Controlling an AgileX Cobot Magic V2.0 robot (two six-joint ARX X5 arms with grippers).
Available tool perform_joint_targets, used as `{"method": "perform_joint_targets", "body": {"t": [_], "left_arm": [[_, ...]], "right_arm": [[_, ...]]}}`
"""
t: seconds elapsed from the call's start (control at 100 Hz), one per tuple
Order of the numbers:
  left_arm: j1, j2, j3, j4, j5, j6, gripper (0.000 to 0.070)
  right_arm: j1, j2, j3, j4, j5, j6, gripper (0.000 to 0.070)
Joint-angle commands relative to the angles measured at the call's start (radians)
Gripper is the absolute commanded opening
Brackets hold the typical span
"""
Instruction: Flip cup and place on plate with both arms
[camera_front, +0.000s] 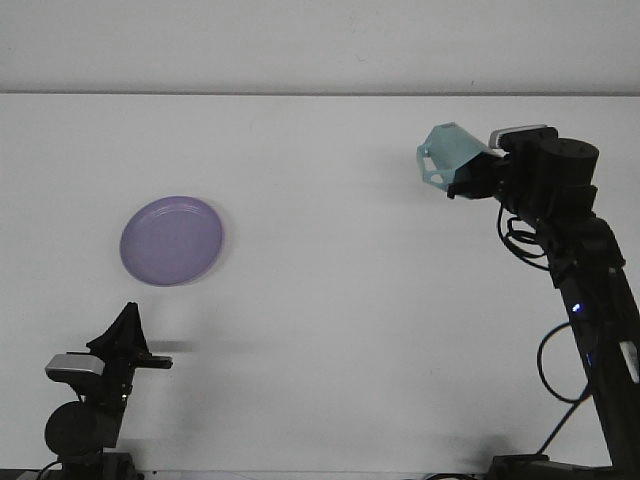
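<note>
My right hand (472, 172) is clamping the teal cup (450, 158), holding it tilted above the worktop (330, 290) | plate (171, 240) is lying well apart | my left hand (128, 335) is idling, grip unreadable.

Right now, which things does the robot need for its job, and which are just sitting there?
Needed: teal cup, held in the right gripper; purple plate; left gripper, waiting low.

Just there: only the white table; nothing else lies about.
</note>
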Motion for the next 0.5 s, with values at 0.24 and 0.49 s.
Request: {"method": "perform_joint_targets", "body": {"t": [0.24,0.49], "left_arm": [[0.001,-0.001,-0.008,0.01,-0.003,-0.002,0.0012],[0.001,-0.001,-0.008,0.01,-0.003,-0.002,0.0012]], "right_arm": [[0.267,-0.044,0.02,-0.471,0.002,-0.043,0.0],[0.526,0.035,0.02,-0.634,0.121,-0.065,0.0]]}}
